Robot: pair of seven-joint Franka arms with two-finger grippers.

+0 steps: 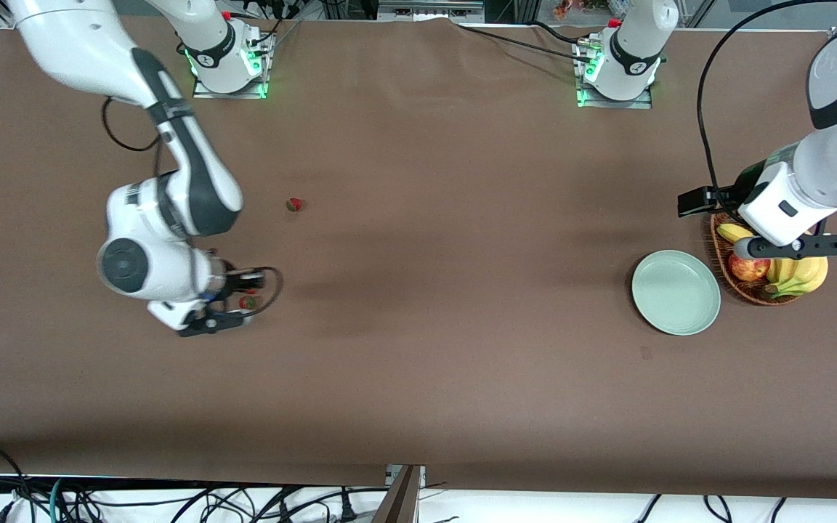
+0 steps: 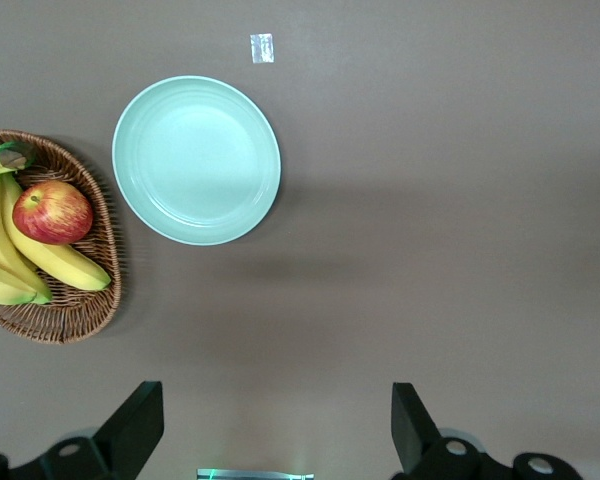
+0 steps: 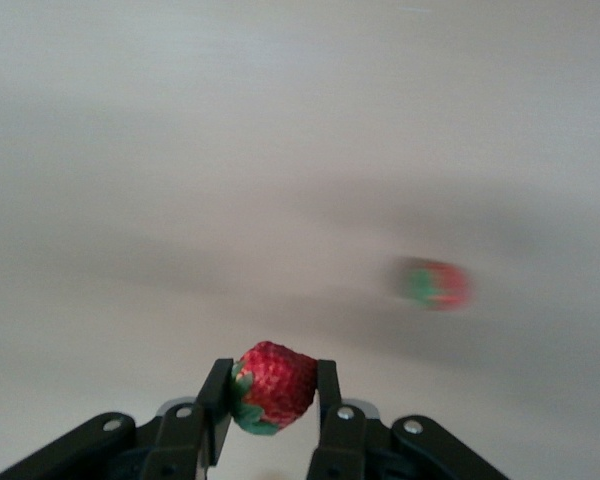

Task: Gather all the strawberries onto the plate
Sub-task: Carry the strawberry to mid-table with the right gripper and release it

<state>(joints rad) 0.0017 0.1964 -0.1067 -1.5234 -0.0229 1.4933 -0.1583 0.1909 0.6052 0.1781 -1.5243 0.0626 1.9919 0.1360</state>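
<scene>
My right gripper (image 1: 244, 299) is shut on a strawberry (image 1: 248, 302), held low over the table toward the right arm's end; in the right wrist view the red berry (image 3: 273, 383) sits between the fingertips (image 3: 218, 392). A second strawberry (image 1: 295, 205) lies on the table nearer the robots' bases. A third strawberry lies on the table below my right gripper, and shows blurred in the right wrist view. The pale mint-green plate (image 1: 676, 292) lies bare toward the left arm's end, also in the left wrist view (image 2: 196, 160). My left gripper (image 1: 789, 250) is open and empty above the basket (image 2: 277, 430).
A brown wicker basket (image 1: 718, 250) with a red apple (image 1: 748, 269) and bananas (image 1: 800, 276) stands beside the plate, at the left arm's end. A small pale mark (image 1: 645, 353) is on the brown table nearer the front camera than the plate.
</scene>
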